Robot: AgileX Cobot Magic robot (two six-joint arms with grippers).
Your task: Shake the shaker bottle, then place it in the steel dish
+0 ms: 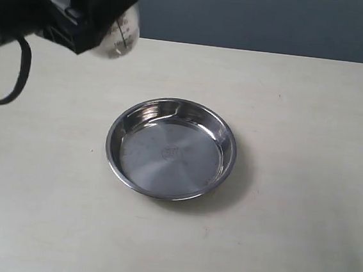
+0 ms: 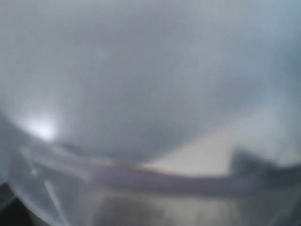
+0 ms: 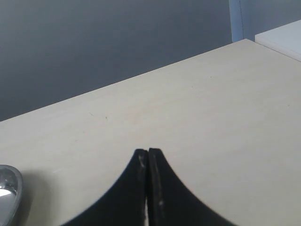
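In the exterior view my left gripper [image 1: 102, 14] is raised at the top left, shut on the shaker bottle [image 1: 122, 39]. The bottle's clear wall with black measuring marks sticks out past the black fingers, well above the table. In the left wrist view the bottle [image 2: 141, 84] is a blur of clear plastic filling the frame, and the fingers cannot be made out. The steel dish [image 1: 231, 141] lies on the table's middle with nothing in it, to the right of and nearer than the bottle. My right gripper [image 3: 148, 151] is shut on nothing above bare table, with the dish rim [image 3: 8, 188] to one side.
A black cable [image 1: 21, 75] loops down from the left arm at the left edge. The pale wooden table [image 1: 287, 236] ends at a blue-grey wall behind. A white surface [image 3: 282, 35] adjoins the table's far corner in the right wrist view.
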